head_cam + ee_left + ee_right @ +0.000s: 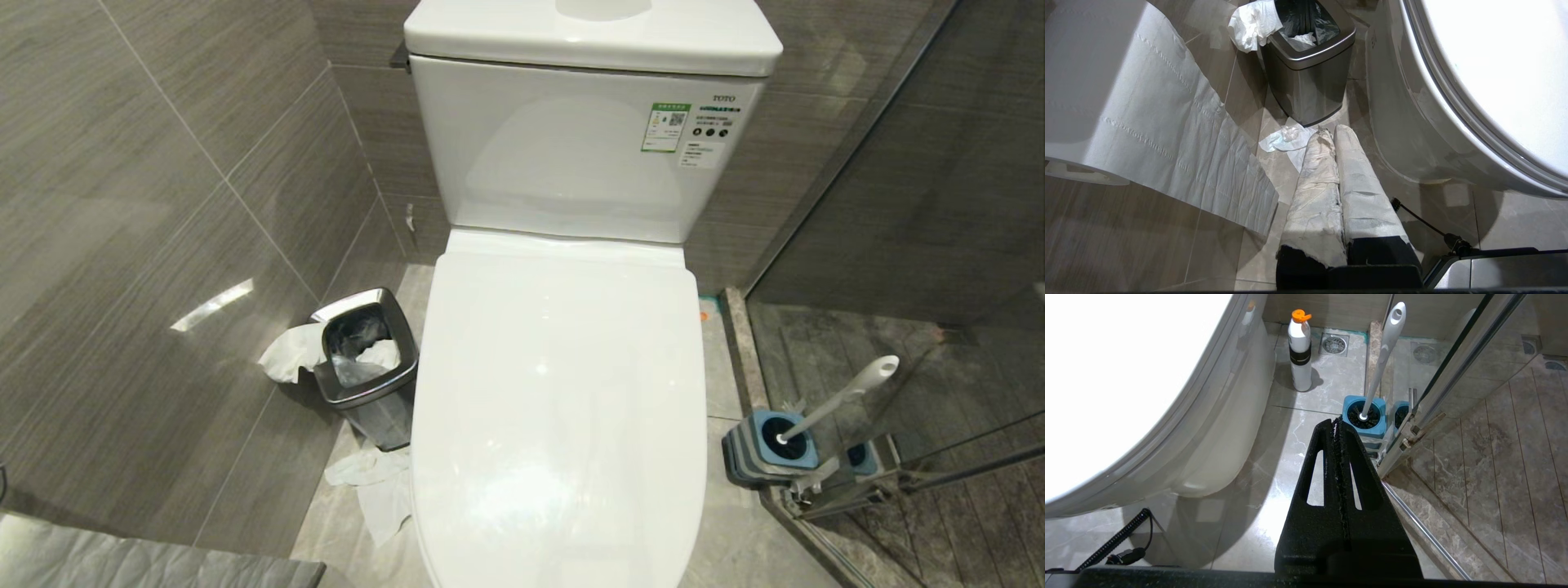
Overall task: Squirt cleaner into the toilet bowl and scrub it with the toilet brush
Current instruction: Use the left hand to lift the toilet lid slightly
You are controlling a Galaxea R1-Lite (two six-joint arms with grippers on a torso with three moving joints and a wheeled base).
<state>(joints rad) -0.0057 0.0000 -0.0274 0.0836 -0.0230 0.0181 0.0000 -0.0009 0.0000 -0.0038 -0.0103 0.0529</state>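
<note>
Two grippers hang parked low at the robot's sides, out of the head view, while the toilet bowl [563, 408] fills the middle of that view with its lid down over the rim, so nothing of the basin shows and no cleaner is visible on ceramic. That closed lid is the first hazard: squirting or scrubbing cannot begin until it is raised, and a smooth glossy lid may slip off closed fingers or drop back.

Next in size, the steel bin [363, 363] stands on the floor left of the bowl, with loose tissue [1286, 139] around it, which could snag the left gripper [1331, 132]. That gripper's cloth-wrapped fingers are pressed together and hold nothing, pointing at the floor between bin and bowl.

On the right, the toilet brush [1382, 355] stands upright in its blue holder [1363, 416], hard against the glass shower door [1453, 363]; a careless reach could knock that glass or tip the holder. The right gripper [1337, 424] is also pressed together and empty, its tips aimed just short of the holder, apart from the handle.

Smallest, a white bottle with an orange cap [1300, 351] stands further off beside the bowl's base.
</note>
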